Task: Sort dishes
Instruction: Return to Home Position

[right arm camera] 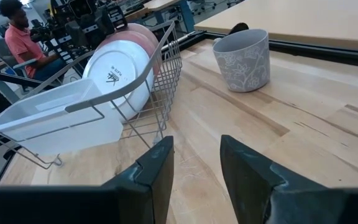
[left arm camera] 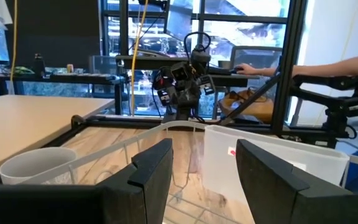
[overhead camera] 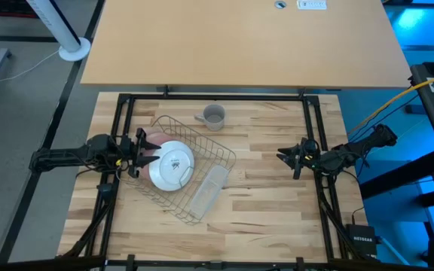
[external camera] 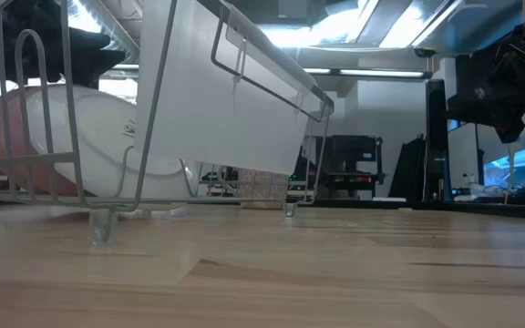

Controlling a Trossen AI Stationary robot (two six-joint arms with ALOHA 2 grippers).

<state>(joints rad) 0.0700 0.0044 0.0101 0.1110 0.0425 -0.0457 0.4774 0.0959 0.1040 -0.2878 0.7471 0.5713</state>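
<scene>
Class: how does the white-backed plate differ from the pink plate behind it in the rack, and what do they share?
The white-backed plate shows white with a small printed mark; the pink plate is plain pink. The white-backed plate stands in front; the pink plate is mostly hidden behind it. Both are round and lean on edge in the wire rack.

**Bare wood to the right, rack crowding the left**

The wire dish rack takes up the left-centre of the surface. Upright plates and a white side tray block any way through it. The left pincer sits just beside the rack's rim. A grey cup stands near its far edge. Between the rack and the right pincer the wood lies bare, as does the near strip.
</scene>
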